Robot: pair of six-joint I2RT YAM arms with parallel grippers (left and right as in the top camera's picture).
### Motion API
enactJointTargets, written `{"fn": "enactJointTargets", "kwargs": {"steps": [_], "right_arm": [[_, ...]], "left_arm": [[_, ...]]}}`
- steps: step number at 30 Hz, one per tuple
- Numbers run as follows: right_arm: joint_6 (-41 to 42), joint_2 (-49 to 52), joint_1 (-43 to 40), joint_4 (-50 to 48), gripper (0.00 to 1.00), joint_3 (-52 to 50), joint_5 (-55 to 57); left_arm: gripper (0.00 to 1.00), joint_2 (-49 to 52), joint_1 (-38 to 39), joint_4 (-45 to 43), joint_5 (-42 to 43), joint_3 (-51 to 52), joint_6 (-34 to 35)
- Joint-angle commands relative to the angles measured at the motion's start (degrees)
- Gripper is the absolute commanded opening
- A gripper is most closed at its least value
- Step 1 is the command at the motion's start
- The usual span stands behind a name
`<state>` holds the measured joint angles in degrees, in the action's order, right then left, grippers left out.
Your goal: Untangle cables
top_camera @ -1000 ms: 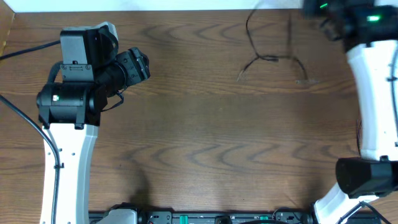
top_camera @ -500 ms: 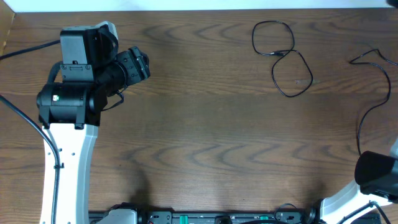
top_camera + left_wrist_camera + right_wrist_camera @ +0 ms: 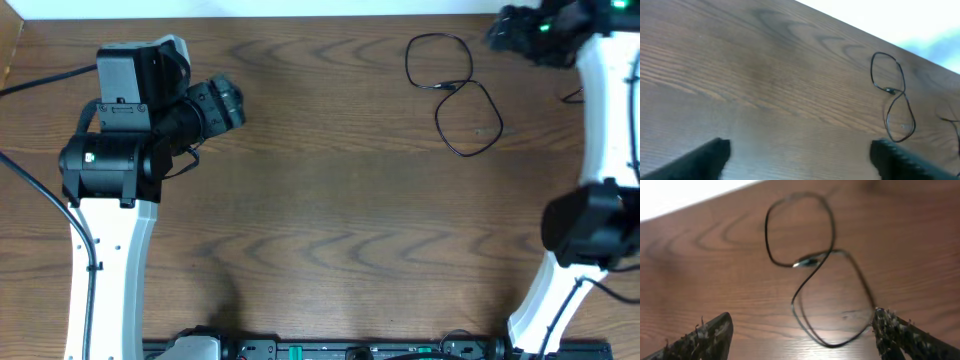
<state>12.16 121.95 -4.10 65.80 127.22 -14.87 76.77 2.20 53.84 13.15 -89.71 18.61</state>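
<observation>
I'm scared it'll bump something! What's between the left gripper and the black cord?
Only bare wooden table lies between the left gripper and the black cord. The overhead view shows this, and the left wrist view agrees.

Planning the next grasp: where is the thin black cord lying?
In the overhead view the black cord lies in a figure-eight near the table's far edge on the right side, just beside the right gripper.

Right gripper [image 3: 507, 32] blurring in overhead. Black cord [image 3: 807, 261] smearing softly in right wrist view. Left fingers [image 3: 700, 160] running off bottom edge.
</observation>
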Motion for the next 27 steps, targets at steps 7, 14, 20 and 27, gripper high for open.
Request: {"fn": "enactJointTargets", "kwargs": {"steps": [7, 14, 20, 27], "right_arm": [[12.70, 11.91, 6.03, 0.02, 0.80, -0.17, 6.23], [13.14, 18.51, 6.58, -0.02, 0.64, -0.17, 6.16], [13.57, 22.14, 8.15, -1.36, 0.58, -0.17, 6.38], [13.62, 22.56, 8.70, -3.28, 0.34, -0.17, 6.38]], "left_arm": [[0.98, 0.39, -0.26, 0.57, -0.79, -0.52, -0.81], [0.98, 0.39, -0.26, 0.57, -0.79, -0.52, -0.79], [0.98, 0.39, -0.26, 0.57, -0.79, -0.52, -0.79], [0.98, 0.39, -0.26, 0.57, -0.79, -0.52, -0.81]]}}
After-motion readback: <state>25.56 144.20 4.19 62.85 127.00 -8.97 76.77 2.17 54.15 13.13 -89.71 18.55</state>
